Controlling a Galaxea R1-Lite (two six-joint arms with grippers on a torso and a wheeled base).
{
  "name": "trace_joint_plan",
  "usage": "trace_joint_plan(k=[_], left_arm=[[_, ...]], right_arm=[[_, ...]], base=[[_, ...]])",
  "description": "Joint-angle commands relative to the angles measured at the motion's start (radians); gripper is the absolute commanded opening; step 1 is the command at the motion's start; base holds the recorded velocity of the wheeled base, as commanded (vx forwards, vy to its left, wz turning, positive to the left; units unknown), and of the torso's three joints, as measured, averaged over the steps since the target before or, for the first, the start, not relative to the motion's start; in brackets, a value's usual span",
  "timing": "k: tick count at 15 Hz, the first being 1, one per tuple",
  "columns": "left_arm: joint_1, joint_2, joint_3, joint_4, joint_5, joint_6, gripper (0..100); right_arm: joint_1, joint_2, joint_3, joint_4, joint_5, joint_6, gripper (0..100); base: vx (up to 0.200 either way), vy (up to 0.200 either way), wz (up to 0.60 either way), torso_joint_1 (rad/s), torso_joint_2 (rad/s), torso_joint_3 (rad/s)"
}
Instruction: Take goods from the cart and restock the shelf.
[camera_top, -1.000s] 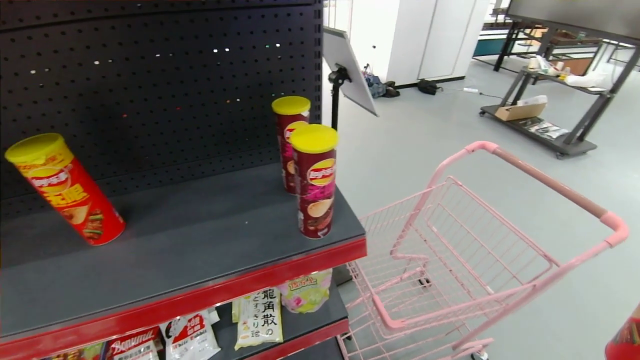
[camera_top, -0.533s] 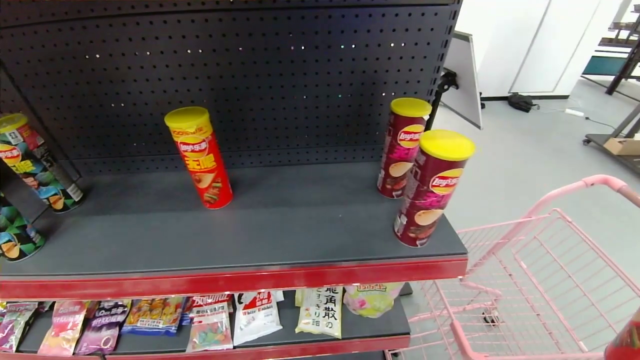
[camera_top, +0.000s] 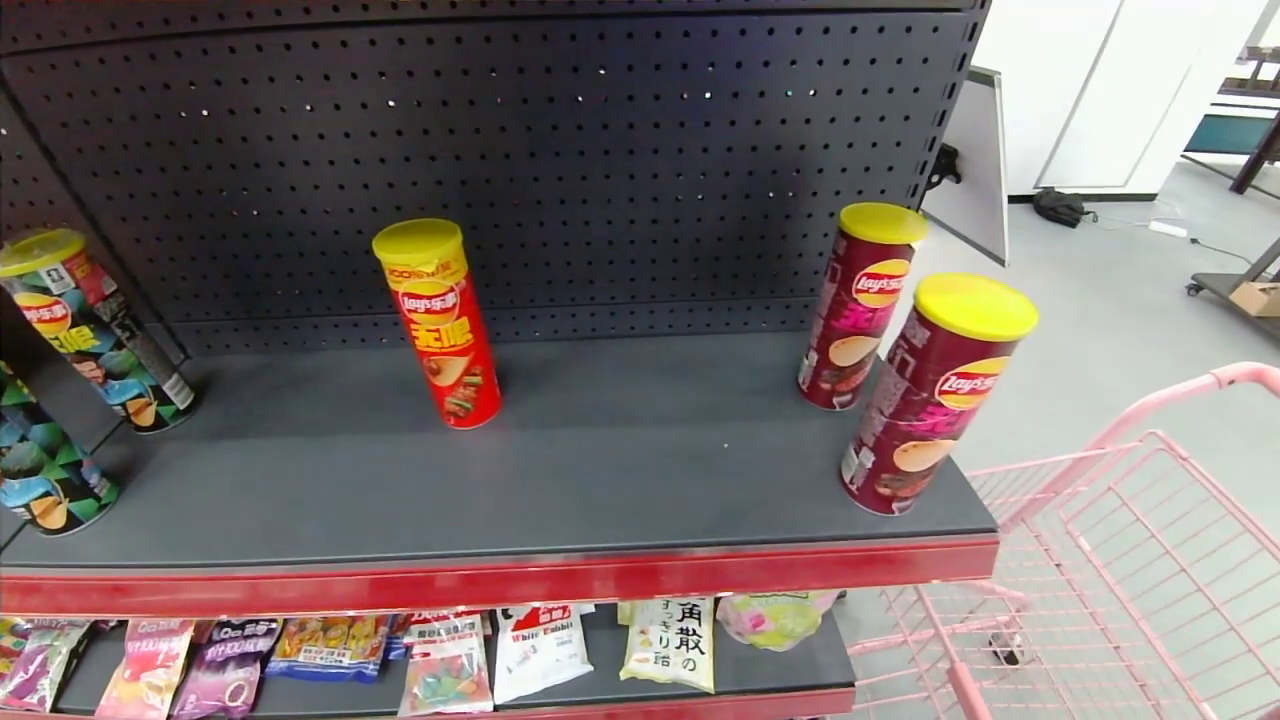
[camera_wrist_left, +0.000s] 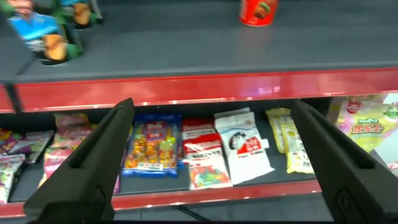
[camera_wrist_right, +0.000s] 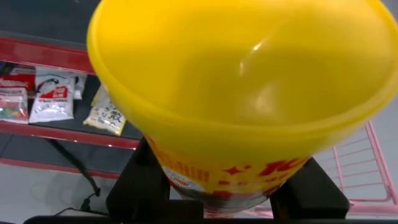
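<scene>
Though red below, yellow-lidded can (camera_wrist_right: 242, 81).

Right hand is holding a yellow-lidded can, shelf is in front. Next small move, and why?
Probably raise the right hand toward the shelf, aiming at the bare stretch just right of the red can. The can it grips shows red and yellow print below its lid, much like the red can, and that stretch looks wide enough.
</scene>
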Motion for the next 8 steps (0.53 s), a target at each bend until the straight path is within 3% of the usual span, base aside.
trace_joint_plan(k=[1, 8], left_arm=[[0.001, 0.000, 0.000, -0.001, 0.000, 0.000, 100], [0.001, 0.000, 0.000, -0.001, 0.000, 0.000, 100]], right_arm=[[0.000, -0.067, 0.019, -0.013, 0.002, 0.001, 0], [0.012, -0.174, 0.070, -0.019, 0.025, 0.001, 0]], base=[[0.000, 0.200, 0.00, -0.002, 0.01, 0.007], [0.000, 0.200, 0.00, 0.003, 0.00, 0.001]])
